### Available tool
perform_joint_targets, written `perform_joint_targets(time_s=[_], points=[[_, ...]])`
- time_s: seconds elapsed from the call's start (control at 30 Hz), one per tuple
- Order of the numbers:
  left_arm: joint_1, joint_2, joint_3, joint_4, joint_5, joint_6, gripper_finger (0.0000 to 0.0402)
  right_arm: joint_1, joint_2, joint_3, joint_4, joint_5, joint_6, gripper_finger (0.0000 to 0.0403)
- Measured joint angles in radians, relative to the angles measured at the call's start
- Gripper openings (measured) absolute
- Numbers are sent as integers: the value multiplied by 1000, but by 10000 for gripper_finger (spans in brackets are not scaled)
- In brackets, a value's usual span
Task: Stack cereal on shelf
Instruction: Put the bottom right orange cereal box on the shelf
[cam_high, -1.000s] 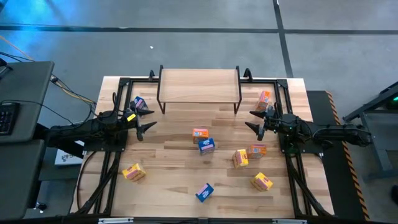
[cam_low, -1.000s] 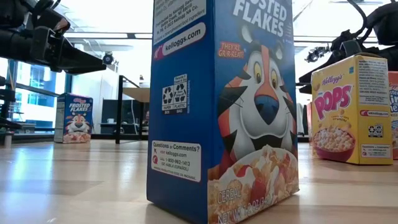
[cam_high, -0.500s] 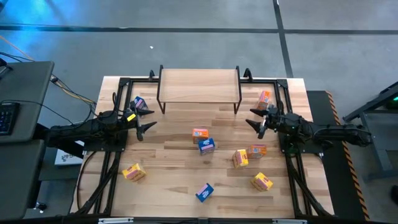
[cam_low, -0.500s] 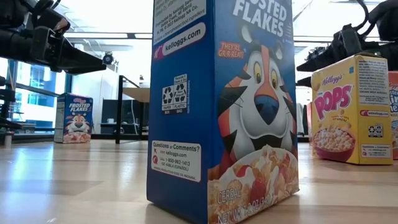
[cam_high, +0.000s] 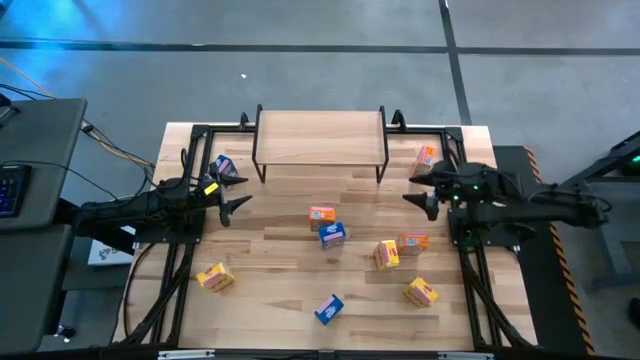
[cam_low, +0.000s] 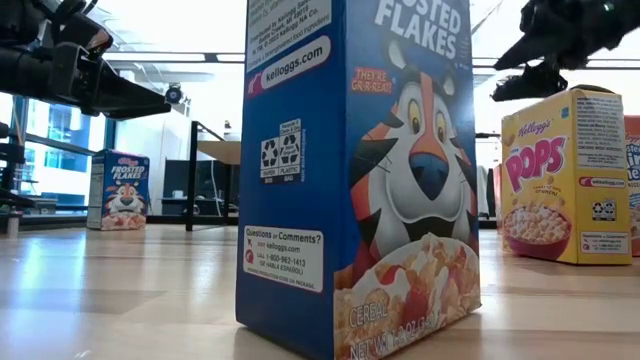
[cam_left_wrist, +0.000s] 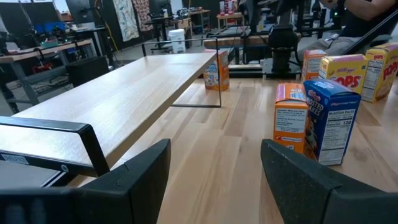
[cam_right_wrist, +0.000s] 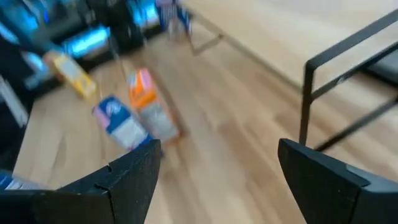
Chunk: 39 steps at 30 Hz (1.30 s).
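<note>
Several small cereal boxes are scattered on the wooden table: an orange (cam_high: 321, 215) and a blue one (cam_high: 332, 234) at the middle, yellow (cam_high: 386, 254) and orange (cam_high: 413, 242) to their right, others nearer the front. The shelf (cam_high: 320, 140) stands on its black legs at the far edge, its plank top bare. My left gripper (cam_high: 240, 192) hovers open at the table's left, beside a blue box (cam_high: 224, 166). My right gripper (cam_high: 410, 189) hovers open at the right, near an orange box (cam_high: 425, 158), tipped downward; between its fingers (cam_right_wrist: 217, 168) the middle boxes show blurred.
Black frame rails run along both sides of the table (cam_high: 300, 280). A yellow box (cam_high: 215, 276) lies front left, a blue one (cam_high: 328, 308) front centre and a yellow one (cam_high: 421, 292) front right. In the low view a blue box (cam_low: 360, 170) fills the foreground.
My right gripper has risen well above the table and tipped its fingers downward, staying open with nothing in it. In the low view it climbs from behind the yellow box to the picture's top. The boxes have stayed where they were.
</note>
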Motion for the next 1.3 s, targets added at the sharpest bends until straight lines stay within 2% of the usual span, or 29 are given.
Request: perform_joint_targets(time_s=[0.23, 0.5, 0.67, 0.9, 1.07, 1.3], points=[[0, 0, 0, 0, 0, 0, 241, 62, 254, 266, -337, -119, 61, 316], [0, 0, 0, 0, 0, 0, 241, 253, 436, 437, -537, -139, 159, 316], [0, 0, 0, 0, 0, 0, 241, 354, 515, 456, -643, -123, 199, 316], [0, 0, 0, 0, 0, 0, 241, 442, 597, 443, -666, -51, 235, 316], [0, 0, 0, 0, 0, 0, 241, 473, 646, 443, -672, -17, 229, 316], [0, 0, 0, 0, 0, 0, 241, 482, 720, 443, -672, -27, 227, 316]])
